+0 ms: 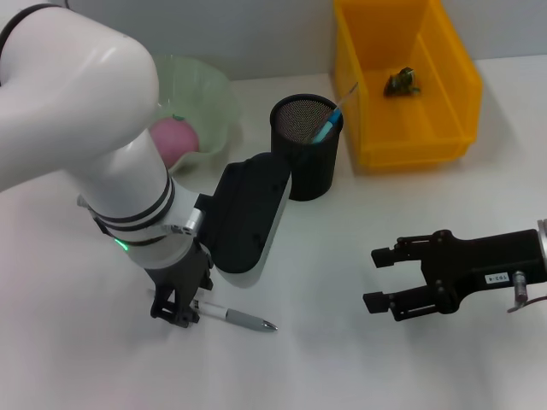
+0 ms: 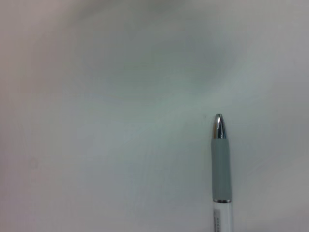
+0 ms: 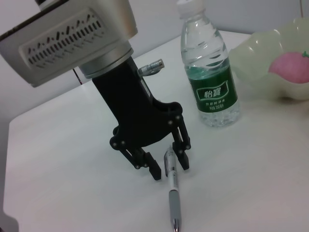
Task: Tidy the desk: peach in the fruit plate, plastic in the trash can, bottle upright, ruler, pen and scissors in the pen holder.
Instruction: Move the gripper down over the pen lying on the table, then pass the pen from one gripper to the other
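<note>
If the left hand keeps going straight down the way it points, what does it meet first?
Most likely the white pen with the grey grip: the left hand points down with open fingers straddling its rear end, the white tabletop just beneath.

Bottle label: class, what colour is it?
Green, on the upright bottle; the right wrist view shows it best.

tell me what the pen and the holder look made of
Pen: likely a white plastic barrel, matte grey rubbery-looking grip, and a shiny tip that mirrors light like metal. Holder: black mesh, probably metal, since fine holes show across its wall.
</note>
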Tool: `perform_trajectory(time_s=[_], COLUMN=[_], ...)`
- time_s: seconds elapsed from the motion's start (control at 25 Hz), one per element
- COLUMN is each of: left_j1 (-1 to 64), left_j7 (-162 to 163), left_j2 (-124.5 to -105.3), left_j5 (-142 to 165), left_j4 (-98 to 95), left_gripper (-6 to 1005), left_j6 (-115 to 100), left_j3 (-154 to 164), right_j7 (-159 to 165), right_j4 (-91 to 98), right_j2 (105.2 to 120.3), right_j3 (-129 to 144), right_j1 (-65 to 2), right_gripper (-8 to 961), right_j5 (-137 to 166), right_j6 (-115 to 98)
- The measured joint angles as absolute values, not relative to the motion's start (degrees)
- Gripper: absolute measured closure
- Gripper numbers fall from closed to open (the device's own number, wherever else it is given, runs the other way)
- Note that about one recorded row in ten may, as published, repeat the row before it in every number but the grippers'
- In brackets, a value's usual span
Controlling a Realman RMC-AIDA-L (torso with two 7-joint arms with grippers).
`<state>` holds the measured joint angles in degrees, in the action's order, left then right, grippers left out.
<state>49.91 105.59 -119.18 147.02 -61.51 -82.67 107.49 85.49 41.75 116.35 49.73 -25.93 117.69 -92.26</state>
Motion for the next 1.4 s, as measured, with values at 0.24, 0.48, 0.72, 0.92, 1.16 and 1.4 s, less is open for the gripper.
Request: perform_trajectory(time_s=[0.24,0.48,0.72,0.92,1.16,1.4], left_j1=[50.01,49.99,50.11,50.11,51.36,53.68], left_j7=[104.95,104.87,104.75,103.78,104.04,112.03], left_j2=[-119.18,-119.18,-119.18,-119.18,-119.17,-118.86], left_j5=[146.85,146.76,146.75,146.73,144.00,140.99], left_j4=[-60.47,-59.81,-59.09,-59.05,-59.66,-58.99], left_gripper=[579,664,773,791,808,813], left_j6=[-82.16,-81.16,-80.97,-81.11,-86.55,-94.40], left_j3=[107.58,108.18,108.75,108.25,99.41,82.26], right_j7=[85.33,85.06,85.06,85.07,85.24,84.97], right_j4=[41.75,41.74,41.64,41.72,41.98,43.52], right_j2=[116.61,116.78,116.85,116.94,116.82,116.79], right_j3=[49.75,49.75,49.83,49.83,49.83,49.80], right_j1=[-26.24,-26.33,-26.57,-26.67,-26.95,-26.62], right_gripper=[149,149,149,149,150,150], right_j5=[117.69,117.69,117.69,117.68,117.90,118.86], right_j6=[-92.19,-91.61,-91.58,-91.58,-91.86,-92.02])
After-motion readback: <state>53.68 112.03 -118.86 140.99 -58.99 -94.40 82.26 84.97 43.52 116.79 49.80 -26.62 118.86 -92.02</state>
